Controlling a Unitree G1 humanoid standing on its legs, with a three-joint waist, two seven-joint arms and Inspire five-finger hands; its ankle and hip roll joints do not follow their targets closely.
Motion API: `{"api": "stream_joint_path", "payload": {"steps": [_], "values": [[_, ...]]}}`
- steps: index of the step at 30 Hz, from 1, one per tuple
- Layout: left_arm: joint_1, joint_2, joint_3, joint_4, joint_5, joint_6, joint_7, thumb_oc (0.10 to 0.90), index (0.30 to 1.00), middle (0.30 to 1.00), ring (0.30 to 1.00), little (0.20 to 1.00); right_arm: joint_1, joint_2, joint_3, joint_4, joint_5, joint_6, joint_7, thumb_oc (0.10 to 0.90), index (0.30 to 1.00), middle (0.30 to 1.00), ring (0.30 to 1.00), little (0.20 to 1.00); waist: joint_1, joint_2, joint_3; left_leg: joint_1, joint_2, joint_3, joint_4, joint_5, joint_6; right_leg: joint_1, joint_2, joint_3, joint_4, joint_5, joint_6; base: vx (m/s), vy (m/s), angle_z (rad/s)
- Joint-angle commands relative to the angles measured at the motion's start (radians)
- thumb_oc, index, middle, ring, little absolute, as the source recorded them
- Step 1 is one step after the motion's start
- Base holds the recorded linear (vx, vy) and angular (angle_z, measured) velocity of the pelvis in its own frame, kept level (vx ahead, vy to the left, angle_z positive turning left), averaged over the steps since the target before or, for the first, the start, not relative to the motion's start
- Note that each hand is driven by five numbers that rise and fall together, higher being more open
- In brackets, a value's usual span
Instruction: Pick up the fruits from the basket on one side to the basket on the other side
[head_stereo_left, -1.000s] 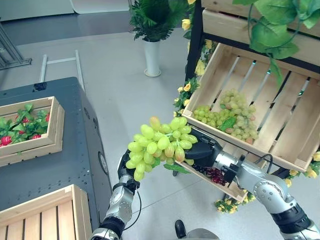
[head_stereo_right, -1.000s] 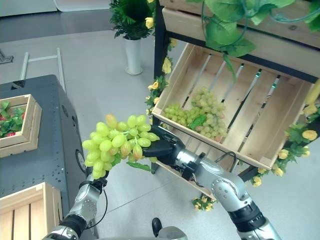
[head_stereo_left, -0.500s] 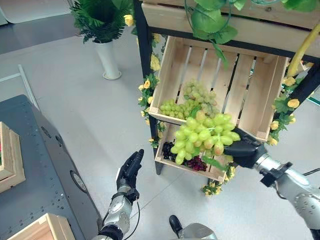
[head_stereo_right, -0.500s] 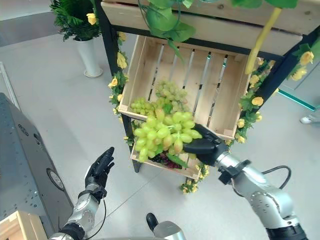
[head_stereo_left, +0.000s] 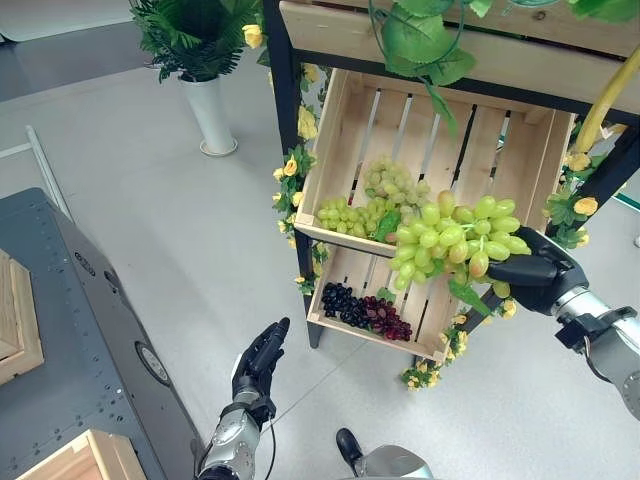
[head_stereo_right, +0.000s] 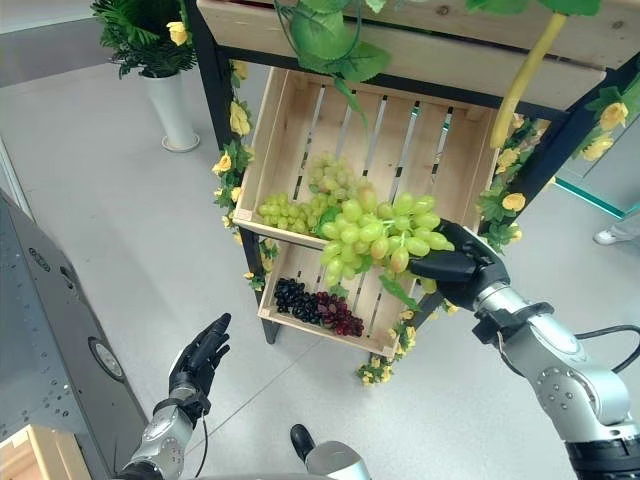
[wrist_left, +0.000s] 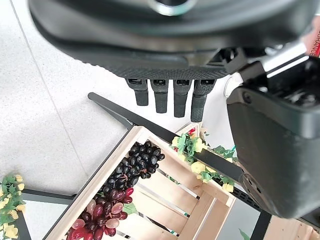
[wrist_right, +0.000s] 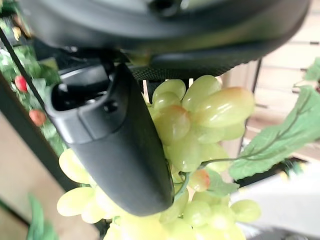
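Observation:
My right hand (head_stereo_left: 535, 276) is shut on a bunch of green grapes (head_stereo_left: 452, 241), holding it in the air in front of the front rim of the upper wooden crate (head_stereo_left: 523, 150) on the flower-trimmed stand. In the right wrist view the thumb (wrist_right: 120, 150) presses against the green grapes (wrist_right: 200, 125). More green grapes (head_stereo_left: 372, 200) lie inside that crate at its left end. Below it, a lower crate (head_stereo_left: 432, 345) holds dark purple grapes (head_stereo_left: 365, 310). My left hand (head_stereo_left: 258, 358) hangs low over the floor with straight fingers (wrist_left: 170, 95), holding nothing.
A dark grey table (head_stereo_left: 70, 330) stands at the left with wooden crates (head_stereo_left: 80, 462) on it. A potted plant in a white vase (head_stereo_left: 208, 110) stands on the floor behind. Yellow flowers (head_stereo_left: 292, 165) trim the stand's black legs.
My right hand has carried the green grape bunch to the right, closer to the upper crate. The left hand has moved down and away from the grapes. The camera shifted slightly.

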Motion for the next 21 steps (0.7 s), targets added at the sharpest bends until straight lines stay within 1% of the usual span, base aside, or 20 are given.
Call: {"api": "stream_joint_path", "payload": {"steps": [1,7,11,15,17,19,21], "values": [[-0.069,0.081,-0.02,-0.023,0.049,-0.121,-0.052,0.8,0.9,0.9,0.9,0.9,-0.256,-0.046,-0.154,0.073,0.018,-0.199,-0.038,0.4,0.3,0.3,0.3,0.3,0.056,-0.028,-0.049,-0.021,-0.022,-0.034,0.01,-0.086,0.038,0.054,0.043,-0.026,0.003,-0.065,0.024,-0.07,-0.088,0.03],[-0.06,0.078,-0.027,-0.023,0.068,-0.121,-0.056,0.8,0.9,0.9,0.9,0.9,-0.35,-0.11,-0.095,0.195,-0.061,-0.204,-0.084,0.4,0.3,0.3,0.3,0.3,0.086,-0.038,-0.06,-0.023,-0.023,-0.057,0.01,-0.084,0.039,0.06,0.04,-0.045,0.003,-0.07,0.023,0.0,-0.02,0.04],[-0.062,0.08,-0.026,-0.02,0.068,-0.119,-0.059,0.8,0.9,0.9,0.9,0.9,-0.42,-0.15,-0.053,0.277,-0.103,-0.202,-0.11,0.4,0.3,0.3,0.3,0.3,0.101,-0.04,-0.063,-0.022,-0.025,-0.07,0.01,-0.084,0.039,0.066,0.038,-0.054,0.003,-0.073,0.02,0.01,-0.003,0.08],[-0.064,0.081,-0.026,-0.017,0.073,-0.114,-0.055,0.8,0.9,0.9,0.9,0.9,-0.484,-0.184,-0.015,0.365,-0.217,-0.2,-0.128,0.4,0.3,0.3,0.3,0.3,0.116,-0.042,-0.064,-0.023,-0.027,-0.084,0.01,-0.084,0.038,0.07,0.037,-0.064,0.003,-0.076,0.019,0.01,-0.002,0.05],[-0.065,0.083,-0.021,-0.016,0.075,-0.111,-0.058,0.8,0.9,0.9,0.9,0.9,-0.518,-0.211,0.015,0.417,-0.27,-0.185,-0.115,0.4,0.3,0.3,0.3,0.3,0.123,-0.045,-0.065,-0.025,-0.028,-0.088,0.01,-0.082,0.037,0.07,0.036,-0.068,0.003,-0.076,0.018,0.0,-0.004,0.04],[-0.065,0.083,-0.019,-0.017,0.076,-0.109,-0.056,0.8,0.9,0.9,0.9,0.9,-0.541,-0.235,0.047,0.463,-0.329,-0.185,-0.107,0.4,0.3,0.3,0.3,0.3,0.129,-0.047,-0.066,-0.027,-0.029,-0.091,0.01,-0.081,0.036,0.069,0.035,-0.071,0.003,-0.076,0.017,0.0,0.0,0.04],[-0.064,0.084,-0.017,-0.018,0.078,-0.107,-0.056,0.8,0.9,0.9,0.9,0.9,-0.56,-0.253,0.075,0.504,-0.355,-0.178,-0.095,0.4,0.3,0.3,0.3,0.3,0.136,-0.05,-0.067,-0.029,-0.03,-0.092,0.01,-0.077,0.035,0.067,0.034,-0.073,0.003,-0.073,0.016,0.0,0.0,0.0]]}}
